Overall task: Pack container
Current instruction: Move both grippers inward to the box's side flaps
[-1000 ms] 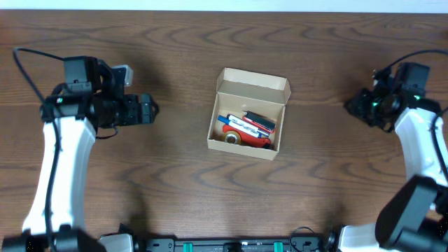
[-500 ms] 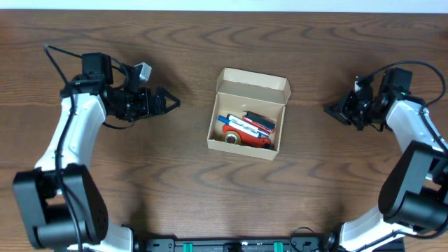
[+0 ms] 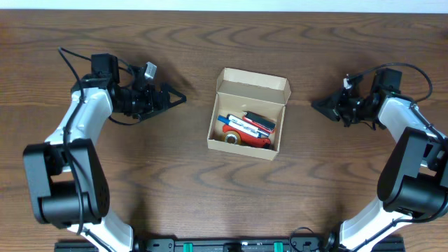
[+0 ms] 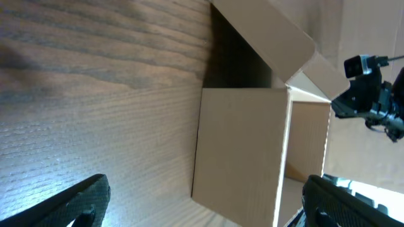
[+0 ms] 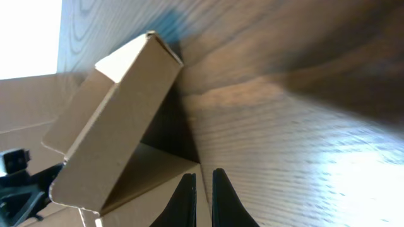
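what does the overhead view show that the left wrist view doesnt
Only the overhead: the inside of the container, with pens and a tan roll in it, and how the open left gripper and the shut right gripper point at it from either side. Only the left wrist: a close look at the container's plain outer side wall, framed by its own spread fingers. Both: the container with its flap lid raised, standing on the wooden table.
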Controlling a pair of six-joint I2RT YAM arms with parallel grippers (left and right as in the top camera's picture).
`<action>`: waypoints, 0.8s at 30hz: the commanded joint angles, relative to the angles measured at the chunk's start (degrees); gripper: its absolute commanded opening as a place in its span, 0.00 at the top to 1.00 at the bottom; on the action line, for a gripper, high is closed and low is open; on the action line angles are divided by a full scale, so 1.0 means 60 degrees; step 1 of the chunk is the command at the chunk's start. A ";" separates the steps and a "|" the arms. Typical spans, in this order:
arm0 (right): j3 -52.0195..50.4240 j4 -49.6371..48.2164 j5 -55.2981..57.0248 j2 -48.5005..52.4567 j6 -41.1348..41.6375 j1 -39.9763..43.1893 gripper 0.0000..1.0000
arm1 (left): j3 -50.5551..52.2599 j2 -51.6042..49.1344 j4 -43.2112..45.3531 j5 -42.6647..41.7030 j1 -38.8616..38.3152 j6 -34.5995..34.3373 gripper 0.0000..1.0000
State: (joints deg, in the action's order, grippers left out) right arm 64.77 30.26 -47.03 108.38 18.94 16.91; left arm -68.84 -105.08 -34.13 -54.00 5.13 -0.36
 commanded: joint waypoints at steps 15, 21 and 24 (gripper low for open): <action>-0.0015 -0.0765 -0.0488 0.0124 0.1126 -0.0335 0.99 | 0.0036 -0.1060 0.2113 -0.1180 -0.0127 -0.2517 0.91; -0.0015 -0.1016 -0.0539 0.0426 0.1421 -0.0342 0.99 | 0.0036 -0.1173 0.3013 -0.1144 -0.0175 -0.3708 0.94; -0.0015 -0.1490 -0.1177 0.0885 0.1723 -0.0397 0.99 | 0.0036 -0.1355 0.3268 -0.1144 -0.0295 -0.4193 0.94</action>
State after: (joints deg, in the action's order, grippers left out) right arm 64.77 22.59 -50.06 110.67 26.79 15.44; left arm -68.79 -110.98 -15.22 -60.07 4.19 -20.67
